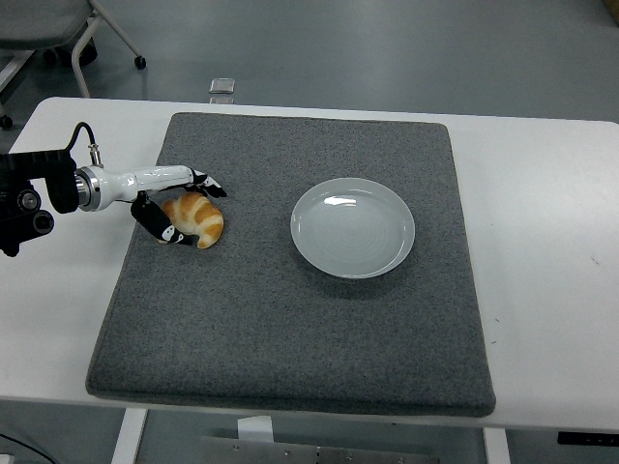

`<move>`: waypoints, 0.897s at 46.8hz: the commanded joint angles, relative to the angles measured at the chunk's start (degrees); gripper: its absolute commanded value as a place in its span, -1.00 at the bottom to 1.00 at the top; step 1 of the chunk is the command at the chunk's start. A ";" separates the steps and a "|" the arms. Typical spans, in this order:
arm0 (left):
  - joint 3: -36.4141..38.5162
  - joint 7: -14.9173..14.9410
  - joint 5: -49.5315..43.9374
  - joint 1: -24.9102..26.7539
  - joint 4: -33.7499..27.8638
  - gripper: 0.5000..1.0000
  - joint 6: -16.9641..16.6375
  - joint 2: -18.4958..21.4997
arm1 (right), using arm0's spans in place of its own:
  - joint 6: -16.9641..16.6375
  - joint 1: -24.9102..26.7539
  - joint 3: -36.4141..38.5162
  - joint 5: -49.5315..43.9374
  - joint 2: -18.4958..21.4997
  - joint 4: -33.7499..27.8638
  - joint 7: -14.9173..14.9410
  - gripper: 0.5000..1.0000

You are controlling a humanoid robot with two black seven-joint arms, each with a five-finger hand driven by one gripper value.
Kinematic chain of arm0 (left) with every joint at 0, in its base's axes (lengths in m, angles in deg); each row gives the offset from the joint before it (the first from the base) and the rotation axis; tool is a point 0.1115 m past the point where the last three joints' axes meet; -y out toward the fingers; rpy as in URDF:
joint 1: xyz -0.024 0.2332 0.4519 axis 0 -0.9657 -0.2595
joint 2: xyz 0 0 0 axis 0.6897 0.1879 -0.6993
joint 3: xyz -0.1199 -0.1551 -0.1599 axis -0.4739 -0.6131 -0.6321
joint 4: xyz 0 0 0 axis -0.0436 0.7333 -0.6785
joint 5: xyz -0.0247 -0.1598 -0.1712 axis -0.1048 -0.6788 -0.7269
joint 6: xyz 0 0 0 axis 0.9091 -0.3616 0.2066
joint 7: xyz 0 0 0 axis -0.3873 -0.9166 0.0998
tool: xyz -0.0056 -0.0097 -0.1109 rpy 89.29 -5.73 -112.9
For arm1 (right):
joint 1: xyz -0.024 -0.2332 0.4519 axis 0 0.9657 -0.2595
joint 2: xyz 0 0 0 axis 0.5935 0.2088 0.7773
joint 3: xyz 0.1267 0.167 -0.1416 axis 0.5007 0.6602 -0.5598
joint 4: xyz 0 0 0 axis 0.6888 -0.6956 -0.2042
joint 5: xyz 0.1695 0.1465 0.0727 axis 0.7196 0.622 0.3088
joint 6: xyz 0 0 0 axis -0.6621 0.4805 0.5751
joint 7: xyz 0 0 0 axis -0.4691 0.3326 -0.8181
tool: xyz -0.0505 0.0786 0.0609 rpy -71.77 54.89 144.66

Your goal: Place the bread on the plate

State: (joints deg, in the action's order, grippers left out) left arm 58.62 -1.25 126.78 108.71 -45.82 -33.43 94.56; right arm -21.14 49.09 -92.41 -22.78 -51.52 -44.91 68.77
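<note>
A golden croissant-shaped bread [198, 218] lies on the grey mat's left part. My left hand [186, 208] reaches in from the left edge and is spread around the bread's left end: the upper fingers [205, 183] reach over its far side and the thumb [160, 226] is at its near-left side. The bread still rests on the mat. A pale grey round plate [353, 227] sits empty at the mat's centre-right, well apart from the hand. The right arm does not show.
The grey mat [290, 319] covers most of the white table [542, 251]. A small metal object [222, 87] sits at the table's far edge. A chair base [87, 39] stands on the floor at top left.
</note>
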 commanded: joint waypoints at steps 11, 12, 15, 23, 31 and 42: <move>0.00 -0.04 2.45 0.00 0.00 0.54 -0.19 -0.09 | -0.08 0.02 -0.01 0.00 0.00 0.00 0.00 0.72; 0.00 -0.04 2.71 -0.09 0.00 0.51 -0.19 -0.26 | 0.01 0.02 -0.01 0.00 0.00 0.00 0.00 0.72; 0.00 -0.04 3.42 -0.09 0.00 0.46 -0.19 -1.14 | 0.01 0.02 -0.01 0.00 0.00 0.00 0.00 0.72; 0.00 -0.04 4.12 -0.09 0.09 0.42 -1.15 -1.50 | 0.01 0.02 -0.01 0.00 0.00 0.00 0.00 0.72; 0.00 0.05 4.74 -0.09 0.09 0.29 -1.42 -1.67 | 0.01 0.02 -0.01 0.00 0.00 0.00 0.00 0.73; 0.09 0.05 4.82 -0.09 0.44 0.21 -1.59 -1.67 | -0.08 0.02 -0.01 0.00 0.00 0.00 0.00 0.72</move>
State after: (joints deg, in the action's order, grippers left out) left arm 58.68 -1.20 131.59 108.64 -45.50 -34.93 92.89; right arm -21.16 49.10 -92.40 -22.78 -51.53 -44.91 68.77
